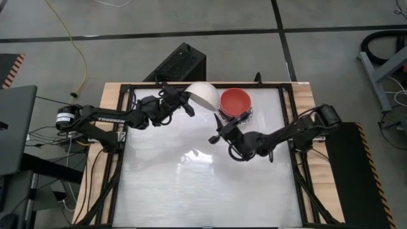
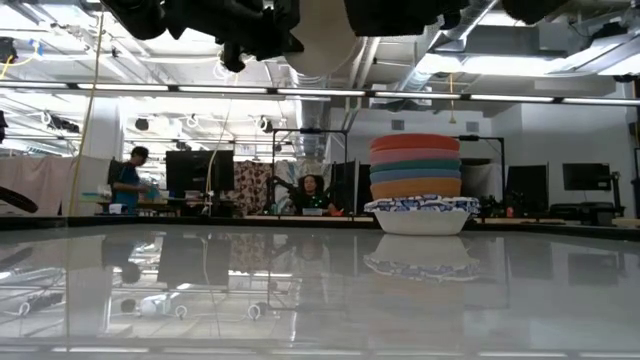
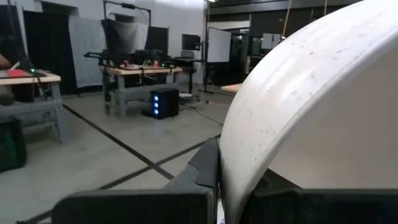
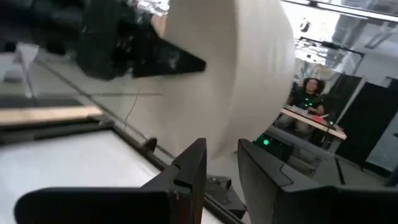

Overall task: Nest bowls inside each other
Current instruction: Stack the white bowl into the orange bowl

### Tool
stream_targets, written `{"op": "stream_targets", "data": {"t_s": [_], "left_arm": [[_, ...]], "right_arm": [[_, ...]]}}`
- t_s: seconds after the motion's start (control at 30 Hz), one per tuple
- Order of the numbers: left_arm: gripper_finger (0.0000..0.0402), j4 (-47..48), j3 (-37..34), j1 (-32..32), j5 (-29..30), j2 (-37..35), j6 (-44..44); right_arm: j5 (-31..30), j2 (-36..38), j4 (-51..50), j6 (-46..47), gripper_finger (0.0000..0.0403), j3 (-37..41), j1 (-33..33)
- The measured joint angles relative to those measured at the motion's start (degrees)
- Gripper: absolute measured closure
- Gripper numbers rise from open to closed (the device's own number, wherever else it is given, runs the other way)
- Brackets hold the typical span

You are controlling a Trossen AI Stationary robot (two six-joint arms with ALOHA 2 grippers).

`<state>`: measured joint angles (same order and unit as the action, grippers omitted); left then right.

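Above table, cream bowl [image 1: 203, 95] in left pincer [image 1: 186, 102]

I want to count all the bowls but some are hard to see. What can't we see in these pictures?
- Stack of nested bowls, high view: the red top bowl covers those beneath.
- Cream round bowl in the left gripper, low view: cut off by the top edge.
- Right gripper, low view: partly cut off by the top edge.

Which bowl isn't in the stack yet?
The cream bowl. The left tool holds it by the rim, tilted in the air beside the stack, whose top is the red bowl. All other visible bowls sit nested there.
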<state>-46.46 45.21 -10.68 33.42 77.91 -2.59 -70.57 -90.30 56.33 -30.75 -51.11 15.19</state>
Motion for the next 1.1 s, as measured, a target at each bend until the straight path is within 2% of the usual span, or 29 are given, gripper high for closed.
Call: {"op": "stream_targets", "data": {"t_s": [0.3,0.5,0.73,0.87,1.03,1.1], "left_arm": [[0.0401,-0.8,0.0,-0.1,1.4,0.0,-0.1],[0.0401,-0.8,0.0,-0.2,2.1,0.0,0.9],[0.0401,-0.8,0.0,-0.3,2.1,0.0,3.8],[0.0401,-0.8,0.0,-0.3,1.8,-0.1,6.0],[0.0399,0.5,0.0,-0.2,1.6,-0.1,7.7],[0.0390,1.8,0.0,-0.2,0.4,-0.1,7.4]], "right_arm": [[4.7,-2.4,12.6,-1.2,0.0292,0.0,-3.5],[7.5,-2.5,13.4,1.0,0.0292,0.0,-6.6],[7.7,-2.5,13.4,1.3,0.0300,-1.7,-8.3],[7.3,-2.5,13.2,0.9,0.0324,-2.8,-8.8],[5.3,-2.5,12.8,1.0,0.0386,-2.9,-9.3],[4.6,-2.5,12.1,1.4,0.0391,-2.9,-9.3]]}}
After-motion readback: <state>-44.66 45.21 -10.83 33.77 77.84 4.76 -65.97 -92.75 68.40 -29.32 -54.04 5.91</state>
